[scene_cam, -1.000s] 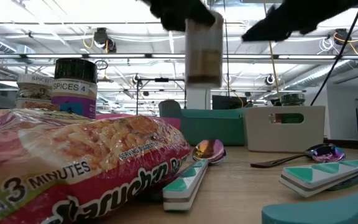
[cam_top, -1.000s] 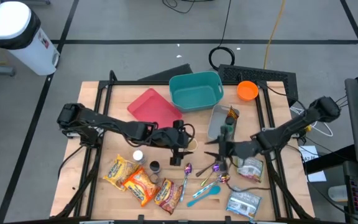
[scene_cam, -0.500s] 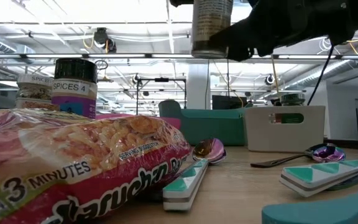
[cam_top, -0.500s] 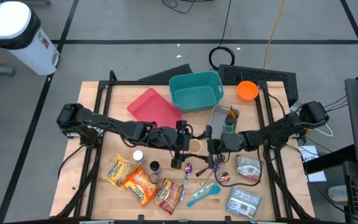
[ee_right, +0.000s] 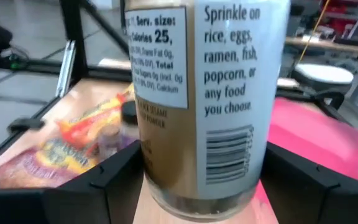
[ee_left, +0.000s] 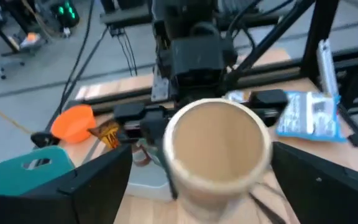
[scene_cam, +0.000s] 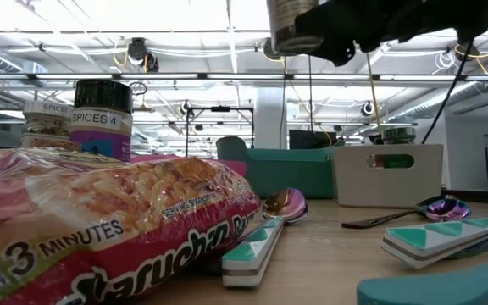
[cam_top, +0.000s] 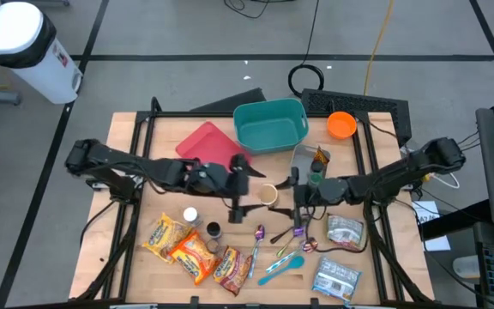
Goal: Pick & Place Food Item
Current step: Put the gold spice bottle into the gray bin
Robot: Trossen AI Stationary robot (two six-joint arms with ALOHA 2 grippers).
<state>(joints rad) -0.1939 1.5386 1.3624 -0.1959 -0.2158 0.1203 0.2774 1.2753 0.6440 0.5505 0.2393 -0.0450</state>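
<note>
A seasoning jar [cam_top: 268, 196] with brown contents and a white label [ee_right: 222, 74] hangs upright above the table's middle, and shows at the top of the low view [scene_cam: 297, 25]. My right gripper [cam_top: 288, 196] is shut on it, reaching in from the right. My left gripper [cam_top: 237, 187] stands just left of the jar, open. Its fingers [ee_left: 95, 183] are spread wide on either side of the jar's round tan end [ee_left: 218, 149] without touching it. My right gripper pinches the jar's round side [ee_right: 160, 174] between its two fingers [ee_right: 107, 183], one finger on each side. The fingers come in level from the table's right side. The jar stands upright in the hold, lifted well clear of the table.
A teal basin [cam_top: 269, 125], a red tray [cam_top: 211, 146], an orange bowl [cam_top: 341, 125] and a grey container [cam_top: 303, 161] stand at the far side. Noodle packs [cam_top: 187, 245], three spice jars [cam_top: 192, 215], spoons [cam_top: 259, 236] and foil bags [cam_top: 337, 279] lie near the front.
My right gripper has come in from the right and taken hold of the jar. My left gripper has let go and moved up. The jar has risen a little and stays upright.
</note>
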